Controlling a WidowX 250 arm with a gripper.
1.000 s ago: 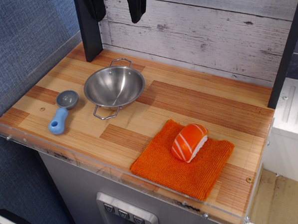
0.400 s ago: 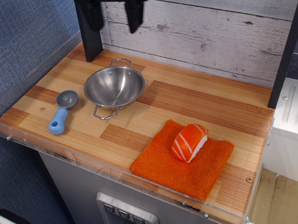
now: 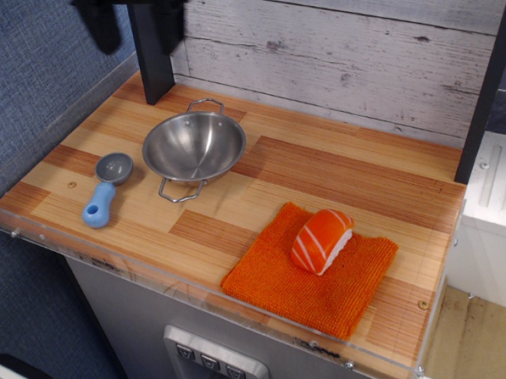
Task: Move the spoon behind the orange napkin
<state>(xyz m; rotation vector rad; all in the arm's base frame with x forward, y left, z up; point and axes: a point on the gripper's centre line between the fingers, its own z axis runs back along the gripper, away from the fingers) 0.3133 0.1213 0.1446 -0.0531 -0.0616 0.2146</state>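
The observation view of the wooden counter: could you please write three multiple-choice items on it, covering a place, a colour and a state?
1. Where does the spoon lie?
A. left of the steel bowl
B. inside that bowl
C. on the orange napkin

2. What colour is the spoon's handle?
A. red
B. light blue
C. black

3. What is the gripper doing?
A. holding the spoon
B. pressing on the napkin
C. hanging empty above the counter's back left corner

Answers:
1. A, it rests on bare wood beside the bowl.
2. B, the chunky handle is pale blue.
3. C, its dark fingers show, blurred, with nothing between them.
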